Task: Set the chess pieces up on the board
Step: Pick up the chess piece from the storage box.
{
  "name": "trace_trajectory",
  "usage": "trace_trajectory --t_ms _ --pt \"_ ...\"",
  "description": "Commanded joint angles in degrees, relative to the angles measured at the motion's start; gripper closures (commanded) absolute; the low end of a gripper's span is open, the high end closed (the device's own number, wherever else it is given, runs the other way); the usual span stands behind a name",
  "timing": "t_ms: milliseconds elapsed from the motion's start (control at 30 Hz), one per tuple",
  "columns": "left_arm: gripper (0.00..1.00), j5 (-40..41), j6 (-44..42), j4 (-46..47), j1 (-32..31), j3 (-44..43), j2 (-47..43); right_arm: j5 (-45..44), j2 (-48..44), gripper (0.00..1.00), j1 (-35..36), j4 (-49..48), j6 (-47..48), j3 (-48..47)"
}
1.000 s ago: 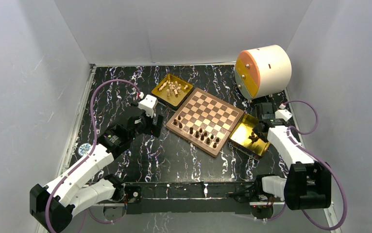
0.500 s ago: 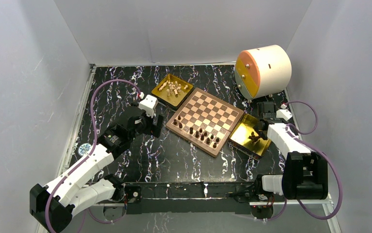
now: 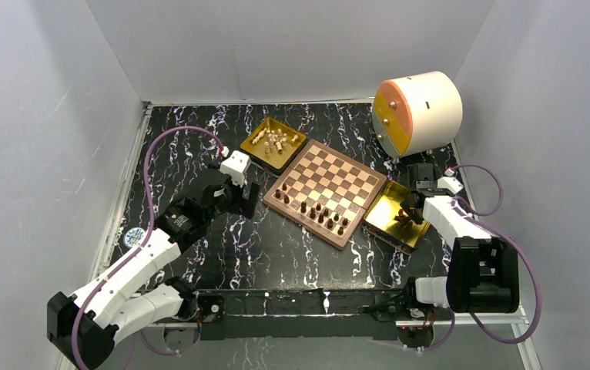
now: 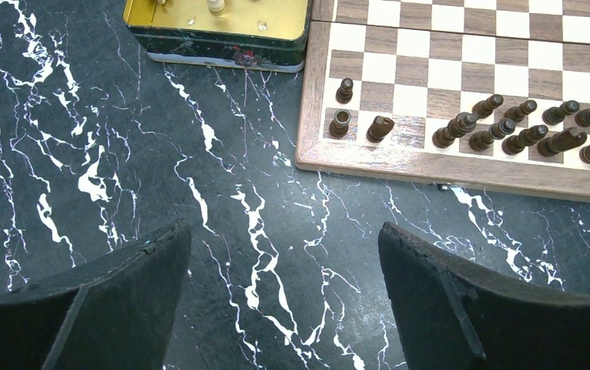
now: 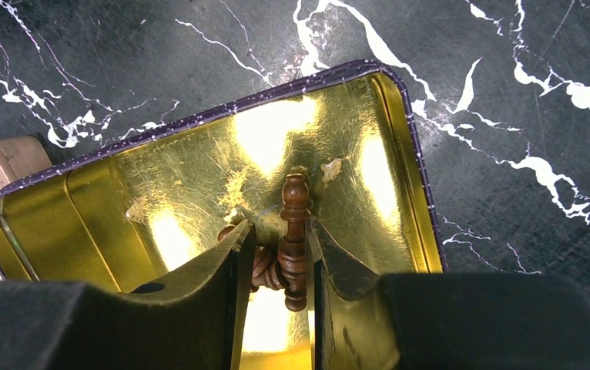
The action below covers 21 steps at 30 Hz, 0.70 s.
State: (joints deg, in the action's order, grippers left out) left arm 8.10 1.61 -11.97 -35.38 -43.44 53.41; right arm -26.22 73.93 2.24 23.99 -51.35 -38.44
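The board [image 3: 330,173] lies at mid-table, with several dark brown chess pieces [image 3: 323,214] along its near edge. The left wrist view shows the same rows of dark pieces [image 4: 500,127] on the board [image 4: 461,46]. Cream pieces [image 3: 274,140] lie in the gold tray at the back left. My right gripper [image 5: 279,227] reaches into the right gold tray [image 5: 199,169], closing on a dark brown piece [image 5: 295,200] lying lengthwise between the jaws. A second dark piece [image 5: 265,266] lies against it. My left gripper [image 4: 284,231] hangs open over bare table, left of the board.
A white drum with an orange face [image 3: 419,112] stands at the back right. The left gold tray [image 4: 215,50] sits just beyond the board's left corner. The right gold tray [image 3: 388,212] touches the board's right edge. White walls enclose the table.
The right jaws have narrowed onto the dark piece in the tray, and the right arm's elbow has shifted slightly. The left arm has not moved.
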Motion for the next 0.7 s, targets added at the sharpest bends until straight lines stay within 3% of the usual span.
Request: trace_trajectory --t_ms 0,333,667 --pt "0.13 -0.4 -0.6 1.2 -0.2 0.7 -1.3 0.3 0.1 0.62 -0.3 -2.2 -1.4 1.1" --pt "0.15 -0.6 -0.9 1.1 -0.2 0.5 -1.3 0.7 0.9 0.68 -0.4 -4.1 -1.0 2.7" --pt "0.18 -1.1 -0.9 1.1 -0.2 0.5 -0.6 0.2 -5.0 0.8 -0.4 -7.3 10.8 1.9"
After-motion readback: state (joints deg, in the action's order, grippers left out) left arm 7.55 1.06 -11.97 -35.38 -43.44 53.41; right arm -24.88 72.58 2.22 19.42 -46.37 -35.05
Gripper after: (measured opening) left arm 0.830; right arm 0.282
